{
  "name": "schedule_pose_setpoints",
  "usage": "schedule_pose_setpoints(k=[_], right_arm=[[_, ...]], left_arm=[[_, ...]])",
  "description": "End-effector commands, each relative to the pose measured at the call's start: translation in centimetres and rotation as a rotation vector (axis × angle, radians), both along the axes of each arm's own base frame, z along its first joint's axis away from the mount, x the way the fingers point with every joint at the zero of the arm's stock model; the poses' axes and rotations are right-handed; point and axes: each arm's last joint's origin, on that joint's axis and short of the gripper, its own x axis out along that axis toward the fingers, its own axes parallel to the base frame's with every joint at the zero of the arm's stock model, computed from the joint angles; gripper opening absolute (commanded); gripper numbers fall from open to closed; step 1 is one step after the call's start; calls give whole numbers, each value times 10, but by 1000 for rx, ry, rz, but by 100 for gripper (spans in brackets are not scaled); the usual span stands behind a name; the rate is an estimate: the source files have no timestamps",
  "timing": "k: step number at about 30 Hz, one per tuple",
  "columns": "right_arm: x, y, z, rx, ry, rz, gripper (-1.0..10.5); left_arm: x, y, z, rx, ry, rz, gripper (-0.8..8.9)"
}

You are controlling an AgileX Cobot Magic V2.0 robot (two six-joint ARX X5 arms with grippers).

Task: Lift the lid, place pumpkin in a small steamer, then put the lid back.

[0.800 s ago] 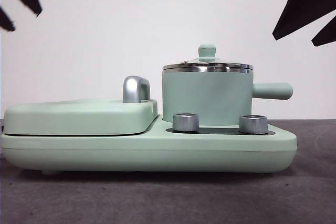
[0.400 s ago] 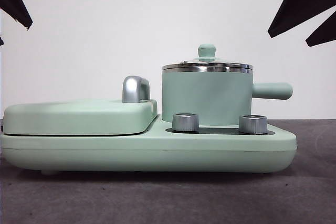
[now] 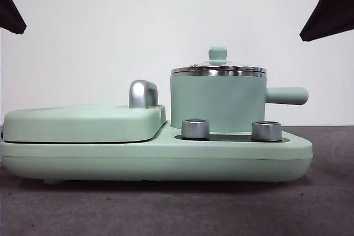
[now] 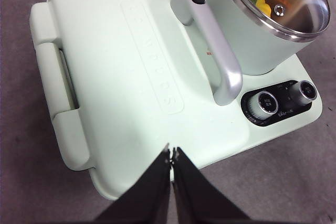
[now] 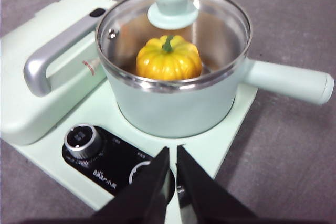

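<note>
From my seat, the right gripper (image 5: 172, 153) hangs nearest, jaws nearly closed on nothing, above the dials in front of the small steamer (image 5: 176, 100). The pumpkin (image 5: 168, 59) sits inside the steamer under the lid (image 5: 173, 9). The left gripper (image 4: 171, 153), jaws pinched together, hovers over the grill cover (image 4: 126, 72) beside the steamer.

Each claw (image 4: 171, 153) (image 5: 172, 153) has two matte black, tapering, pointed jaws.
</note>
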Motion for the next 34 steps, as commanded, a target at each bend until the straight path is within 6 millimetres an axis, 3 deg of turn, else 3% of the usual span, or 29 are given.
schedule_pose_setpoints(k=[1, 8, 13, 22, 28, 34], right_arm=[[1, 2, 2, 10, -18, 6, 19], [1, 2, 2, 10, -17, 6, 19], [1, 2, 2, 10, -17, 6, 19], [1, 2, 2, 10, -17, 6, 19], [1, 2, 2, 10, -17, 6, 19], [1, 2, 2, 10, -17, 6, 19]], left_arm=[[1, -1, 2, -6, -5, -4, 7], [0, -1, 2, -7, -9, -5, 7], [-4, 12, -1, 24, -173, 38, 7], [-31, 48, -68, 14, -585, 344, 7], [-48, 54, -105, 49, -628, 450, 7], [-48, 57, -130, 53, -635, 483, 7]])
